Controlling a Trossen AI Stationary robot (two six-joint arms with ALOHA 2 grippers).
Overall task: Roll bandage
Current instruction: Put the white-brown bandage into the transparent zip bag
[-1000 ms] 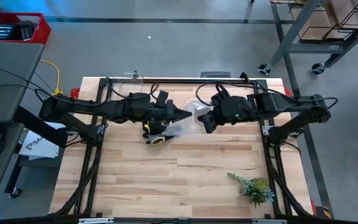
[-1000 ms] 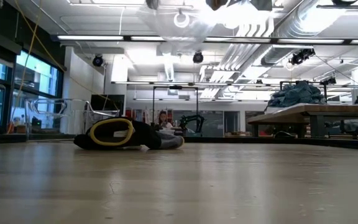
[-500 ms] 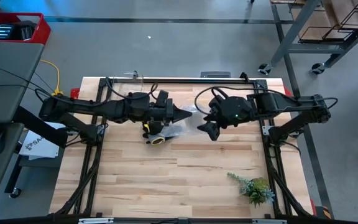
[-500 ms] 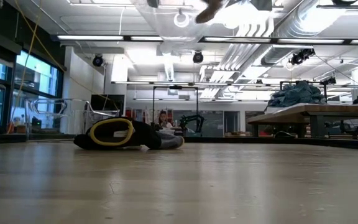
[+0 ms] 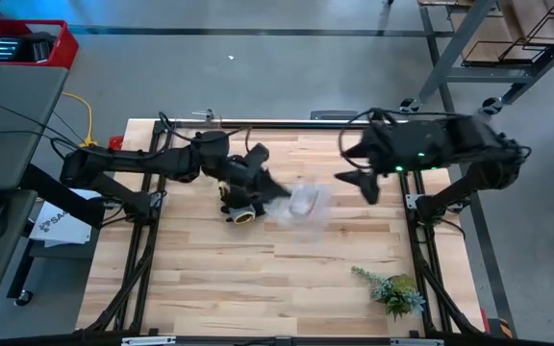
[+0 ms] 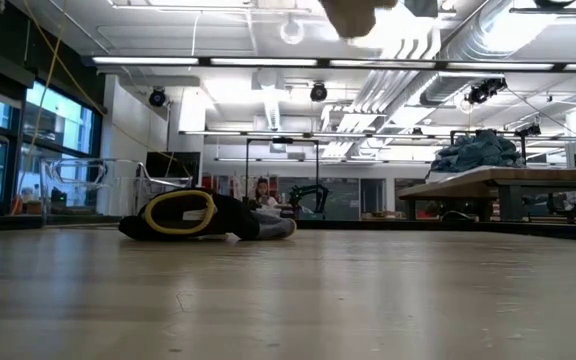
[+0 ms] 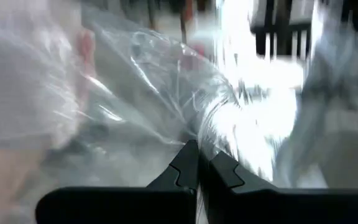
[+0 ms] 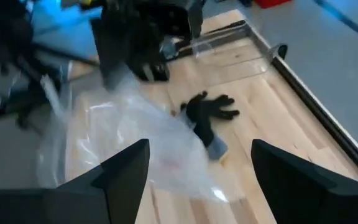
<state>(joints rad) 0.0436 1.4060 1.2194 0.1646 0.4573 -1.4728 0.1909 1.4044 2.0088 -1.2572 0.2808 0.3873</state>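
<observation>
One pale, whitish patch is showing through the crinkled film near the middle of the table, and that is all that can be made out of the bandage [image 5: 303, 199]. It is sitting inside the clear plastic bag [image 5: 299, 206], and its length and whether it is rolled cannot be told. The bag is hanging in the air above the wooden table [image 5: 335, 259], a little toward the far side. In the left wrist view the film [image 7: 185, 93] is filling most of the picture, with a bright white mass behind it.

The left gripper [image 5: 275, 189] is reaching in from the left and is pinching the left edge of the bag. Its two dark fingers [image 7: 185, 171] are pressing tightly together on the plastic, with no gap between them.

The right gripper [image 5: 363, 183] is hovering to the right of the bag, well apart from it and touching nothing. Its fingers [image 8: 120, 177] are standing spread wide, and nothing is sitting between them. Past them the bag [image 8: 135, 143] is showing with the left arm above it.

A black work glove [image 5: 240, 210] with a yellow-edged cuff is lying on the table just under the left gripper, beside the bag's left end. In the low view the glove [image 6: 203, 215] is lying flat on the boards. In the right wrist view it [image 8: 207, 115] is lying with its fingers splayed.

A small green plant sprig [image 5: 392, 290] is lying at the near right corner, well apart from everything else.
</observation>
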